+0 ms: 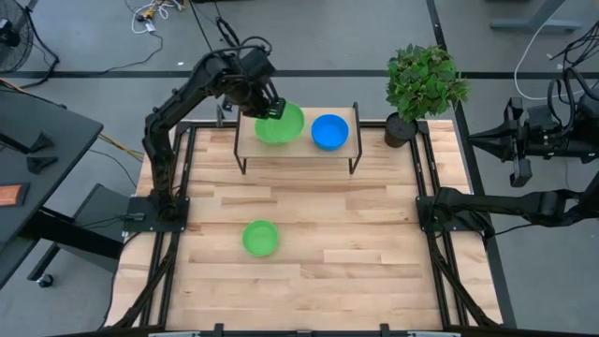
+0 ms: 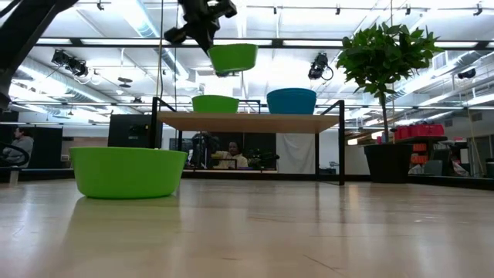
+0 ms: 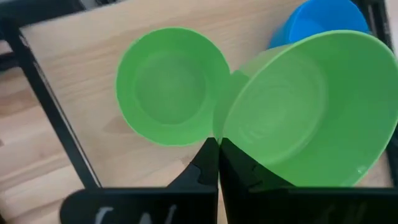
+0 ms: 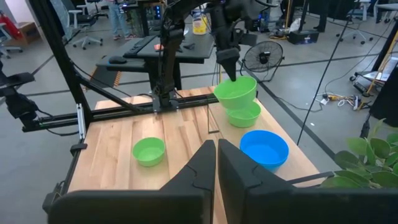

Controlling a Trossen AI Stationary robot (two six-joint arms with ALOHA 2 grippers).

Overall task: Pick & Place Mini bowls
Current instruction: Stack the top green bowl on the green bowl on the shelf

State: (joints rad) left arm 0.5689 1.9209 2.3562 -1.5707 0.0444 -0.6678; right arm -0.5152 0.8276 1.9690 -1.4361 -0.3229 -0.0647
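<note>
— Where was the held green bowl [image 1: 285, 120]?
— In the air above the raised shelf [image 1: 298, 147], its rim pinched by the left gripper [image 1: 272, 109], over a second green bowl [image 3: 171, 84] resting on that shelf, with a blue bowl [image 1: 329, 131] beside it.
— Any others?
— A third green bowl [image 1: 260, 238] sat on the table [image 1: 374, 253].
— The right gripper [image 4: 216, 163]?
— Fingers together, empty, off the table's right side near the potted plant [image 1: 423, 82].

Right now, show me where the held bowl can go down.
Shelf: crowded at the green bowl and blue bowl; bare beside the blue bowl. Table: bare right of the lone green bowl. Left gripper holds another green bowl.
</note>
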